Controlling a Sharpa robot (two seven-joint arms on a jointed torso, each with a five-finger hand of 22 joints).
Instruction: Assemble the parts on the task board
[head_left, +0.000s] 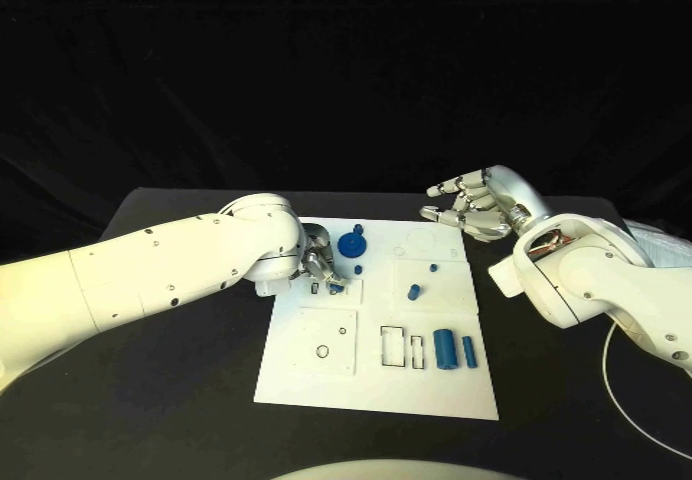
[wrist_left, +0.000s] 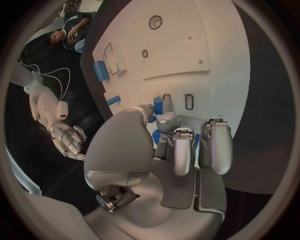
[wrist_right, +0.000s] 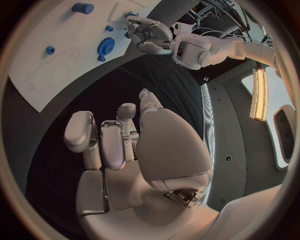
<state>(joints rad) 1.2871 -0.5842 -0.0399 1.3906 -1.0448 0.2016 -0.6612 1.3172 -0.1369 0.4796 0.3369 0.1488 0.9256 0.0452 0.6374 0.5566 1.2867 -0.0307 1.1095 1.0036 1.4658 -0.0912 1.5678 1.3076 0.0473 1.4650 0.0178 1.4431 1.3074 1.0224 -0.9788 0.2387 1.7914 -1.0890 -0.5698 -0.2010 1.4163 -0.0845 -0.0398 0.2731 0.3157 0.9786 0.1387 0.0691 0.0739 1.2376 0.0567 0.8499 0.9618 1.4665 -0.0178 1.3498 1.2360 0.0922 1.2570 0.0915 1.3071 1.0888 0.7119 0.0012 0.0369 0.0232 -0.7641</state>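
Note:
The white task board (head_left: 382, 375) lies mid-table. My left hand (head_left: 320, 265) is low over its far left part and pinches a small blue part (wrist_left: 157, 106) between fingertips, right beside two small rectangular slots (wrist_left: 189, 101). A blue gear (head_left: 353, 243) sits just beyond that hand. Three small blue pieces (head_left: 414, 292) lie near the board's middle. Two blue cylinders (head_left: 446, 349) lie near the right edge. My right hand (head_left: 476, 207) hovers past the far right corner and holds nothing, its fingers loosely bent and apart.
A thin white cable (head_left: 620, 370) runs along the table's right side. Outlined recesses (head_left: 397, 345) mark the board's near half. The black table (head_left: 173, 400) spreads left of the board. The right wrist view has the gear (wrist_right: 106, 47) and my left hand (wrist_right: 147, 35).

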